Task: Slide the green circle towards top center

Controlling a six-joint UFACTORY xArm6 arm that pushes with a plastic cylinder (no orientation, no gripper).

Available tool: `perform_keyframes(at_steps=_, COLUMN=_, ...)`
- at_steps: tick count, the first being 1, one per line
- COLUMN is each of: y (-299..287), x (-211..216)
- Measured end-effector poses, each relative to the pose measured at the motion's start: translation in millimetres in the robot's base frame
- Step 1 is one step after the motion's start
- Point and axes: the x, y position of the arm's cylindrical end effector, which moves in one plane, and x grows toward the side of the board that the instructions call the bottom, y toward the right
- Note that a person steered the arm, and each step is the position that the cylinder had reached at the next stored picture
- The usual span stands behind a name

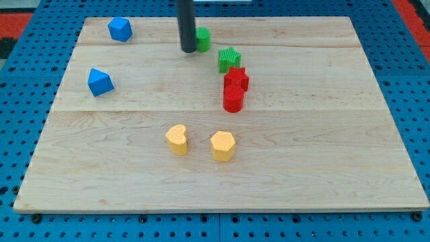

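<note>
A pale wooden board is lying on a blue pegboard bench (27,27), and small coloured blocks are sitting scattered across it. A straight dark rod is reaching down from the view's top, and its tip (188,50) is resting on the board near the top edge, a little left of centre. There is no gripper on this arm, so nothing is opening or closing; the rod is only pushing.

The green circle (203,39) is sitting just to the right of the tip, touching it or nearly so, and partly hidden behind the rod. It is already lying close to the top centre of the board, so the task is looking nearly done. With the tip at the circle's left side, a push from there would be sending the block rightward, which seems to be why the rod is standing where it is.

Below and to the right of the circle, a green star (229,59) is sitting near it. Just beneath that, a red star (236,78) and a red cylinder (233,99) are crowding together, seemingly touching. These three are forming a loose line running down the board, clear of the circle's path toward the top.

Two blue blocks, one (119,29) near the top left corner and another (100,82) lower on the left, are sitting well apart from the rest. A yellow heart (177,139) and a yellow hexagon (222,145) are lying side by side toward the view's bottom.
</note>
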Motion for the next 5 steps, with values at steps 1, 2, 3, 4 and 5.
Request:
perform_keyframes(at_steps=1, y=-55.4, x=-3.2)
perform_keyframes(at_steps=2, y=-4.3, x=-21.2)
perform_keyframes(at_steps=3, y=10.5, x=-21.2)
perform_keyframes(at_steps=4, y=0.6, x=-25.1)
perform_keyframes(at_steps=5, y=-10.8, x=-22.3)
